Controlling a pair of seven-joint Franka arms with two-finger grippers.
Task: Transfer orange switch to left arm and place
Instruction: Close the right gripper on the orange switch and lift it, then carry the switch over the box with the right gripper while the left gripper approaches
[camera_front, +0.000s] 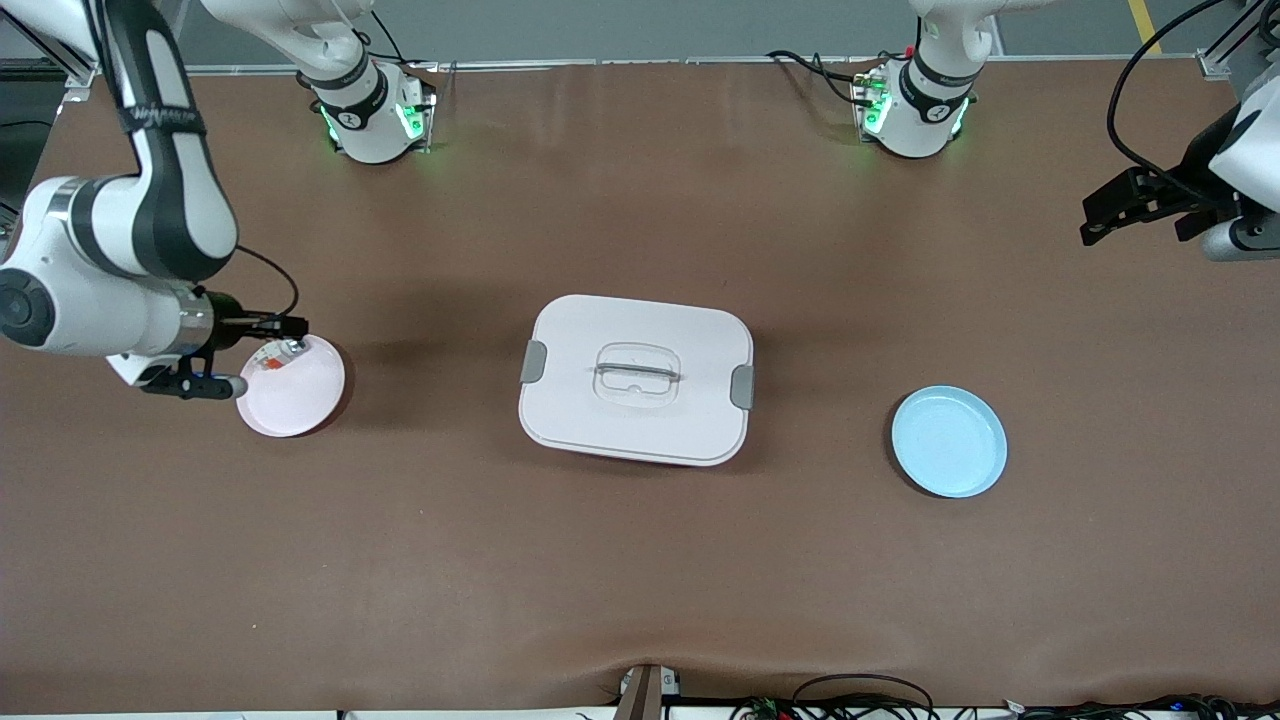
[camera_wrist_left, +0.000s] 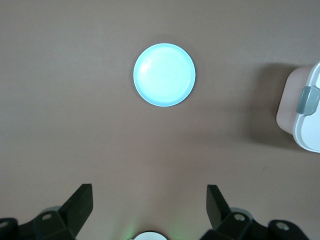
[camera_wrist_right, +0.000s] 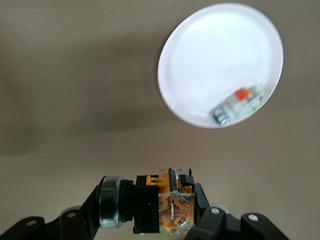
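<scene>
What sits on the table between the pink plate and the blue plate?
The box, lid latched, lies between the pink plate and the blue plate, with bare table either side of it. The front view shows this.

We see a brown bench (camera_front: 640, 580) under even light, grey floor (camera_front: 640, 25) along its top edge, and cables (camera_front: 860, 695) at its near edge.

The box (camera_wrist_left: 305, 112) runs off the left wrist view's edge (only one latched end shows). The switch (camera_front: 290, 325) is small but visible from the front.
</scene>
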